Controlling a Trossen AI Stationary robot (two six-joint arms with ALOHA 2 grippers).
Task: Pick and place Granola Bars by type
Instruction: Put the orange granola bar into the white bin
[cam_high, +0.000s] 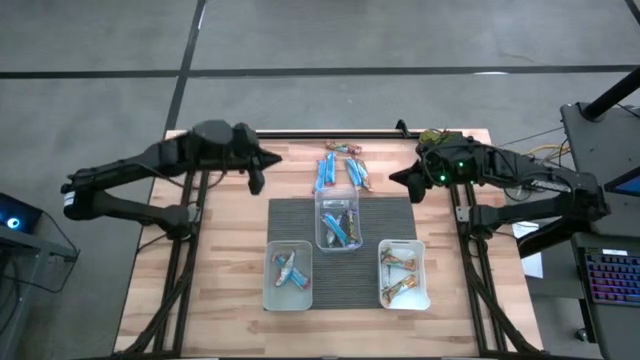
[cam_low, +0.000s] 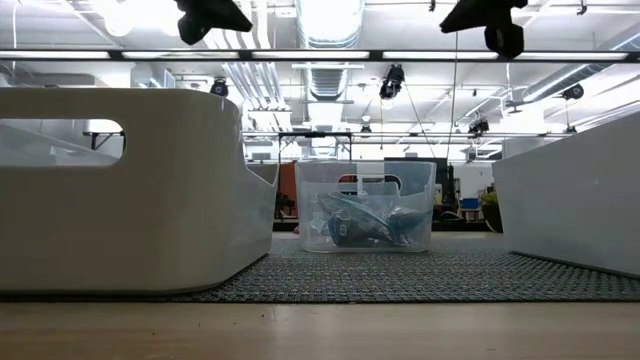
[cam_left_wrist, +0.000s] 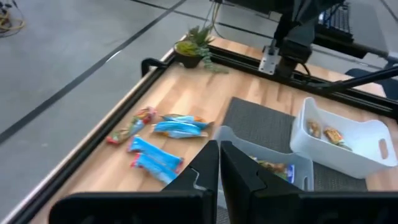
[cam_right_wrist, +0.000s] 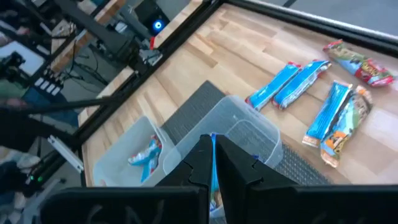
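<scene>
Sorting partly done: three tubs (cam_high: 288, 290) on the desk (cam_high: 230, 260) hold granola bars (cam_high: 340, 170), five still loose; left claw (cam_high: 256, 182) and right claw (cam_high: 405, 180) hover shut, empty.

Low view: both arms cut off by the top edge; only dark undersides show. The two near tubs (cam_low: 120, 190) run past the side edges and their contents are concealed. High view: wrapper types in the centre tub (cam_high: 338, 222), between the two end effectors, too small to tell. Left wrist view: that tub is partly hidden behind the left end effector (cam_left_wrist: 219, 163).
</scene>
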